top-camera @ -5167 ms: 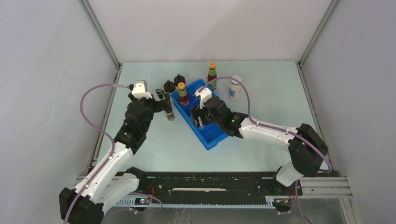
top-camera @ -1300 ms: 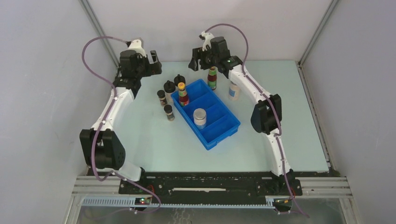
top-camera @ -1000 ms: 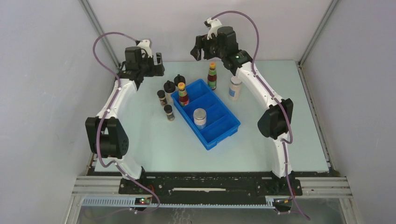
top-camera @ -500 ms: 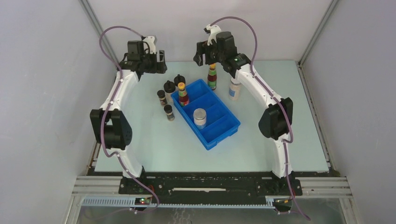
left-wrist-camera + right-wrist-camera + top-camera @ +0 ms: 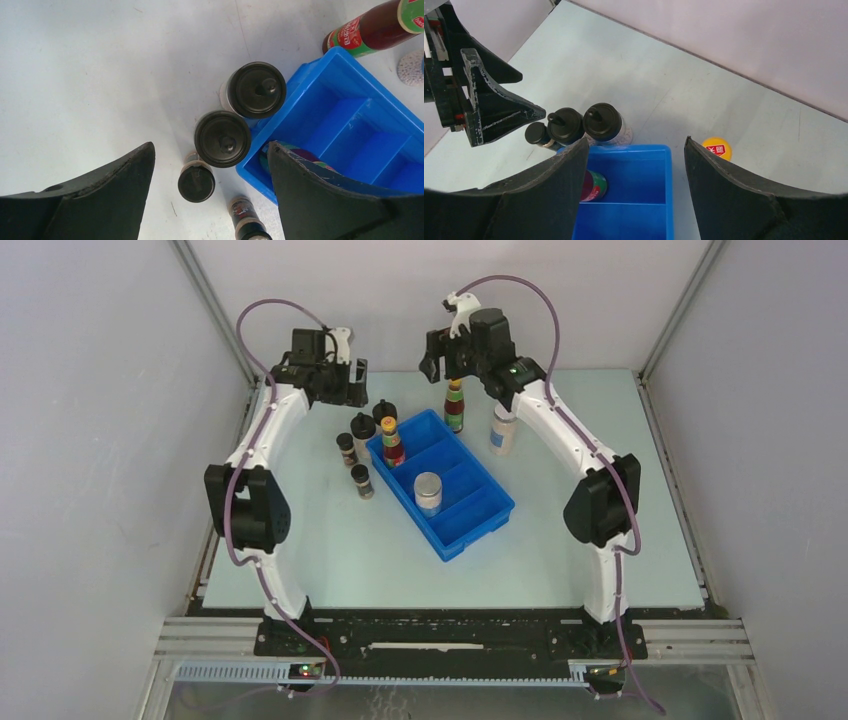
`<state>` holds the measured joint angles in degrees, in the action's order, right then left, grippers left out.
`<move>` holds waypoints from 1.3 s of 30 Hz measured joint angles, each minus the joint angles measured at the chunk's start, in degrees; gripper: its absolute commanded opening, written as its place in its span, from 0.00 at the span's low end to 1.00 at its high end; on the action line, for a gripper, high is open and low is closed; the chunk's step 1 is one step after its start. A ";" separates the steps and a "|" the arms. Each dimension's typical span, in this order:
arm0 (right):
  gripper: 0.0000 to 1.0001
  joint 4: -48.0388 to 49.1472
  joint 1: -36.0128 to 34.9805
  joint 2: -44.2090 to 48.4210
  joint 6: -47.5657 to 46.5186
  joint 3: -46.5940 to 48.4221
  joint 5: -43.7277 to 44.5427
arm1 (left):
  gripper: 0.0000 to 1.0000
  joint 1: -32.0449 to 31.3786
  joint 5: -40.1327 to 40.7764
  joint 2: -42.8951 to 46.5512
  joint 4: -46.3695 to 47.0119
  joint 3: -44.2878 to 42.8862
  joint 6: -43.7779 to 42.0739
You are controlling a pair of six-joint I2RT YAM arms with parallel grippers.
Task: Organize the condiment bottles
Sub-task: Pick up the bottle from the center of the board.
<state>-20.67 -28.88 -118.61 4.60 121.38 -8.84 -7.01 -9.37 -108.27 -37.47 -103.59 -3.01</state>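
Note:
A blue tray (image 5: 478, 525) holds a dark-red bottle (image 5: 393, 441) in its far compartment and a pale jar (image 5: 428, 492) in the middle one. A second dark-red bottle (image 5: 455, 406) and a pale white-capped jar (image 5: 503, 430) stand behind the tray. Several black-lidded jars (image 5: 362, 427) stand left of it. My left gripper (image 5: 352, 386) is open, high above the black lids (image 5: 222, 138). My right gripper (image 5: 440, 356) is open, high above the tray's far end (image 5: 644, 170), with the outer bottle's yellow cap (image 5: 717, 148) just right of its fingers.
Grey walls close the table on three sides, and both grippers are near the back wall. The left gripper (image 5: 484, 110) shows at the left in the right wrist view. A black rail runs along the near edge (image 5: 450, 635).
Earlier the left gripper was high above the table and the right was low in the tray at the pale jar. Both are now high, empty. In the last second the left moved right.

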 measured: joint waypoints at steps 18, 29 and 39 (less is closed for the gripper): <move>0.79 1.55 -0.20 3.65 0.02 -5.90 0.85 | 0.86 0.04 0.76 0.28 -2.49 3.52 0.66; 0.79 2.54 -0.24 3.89 0.04 -6.86 0.90 | 0.85 0.02 -0.11 0.17 -2.38 5.16 1.18; 0.79 3.32 0.31 4.42 0.04 -8.15 0.83 | 0.85 -0.92 0.00 -3.13 -2.86 5.03 1.46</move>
<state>-17.34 -28.58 -114.19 4.64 113.23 -8.01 -7.92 -9.37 -111.39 -40.34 -98.56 -1.54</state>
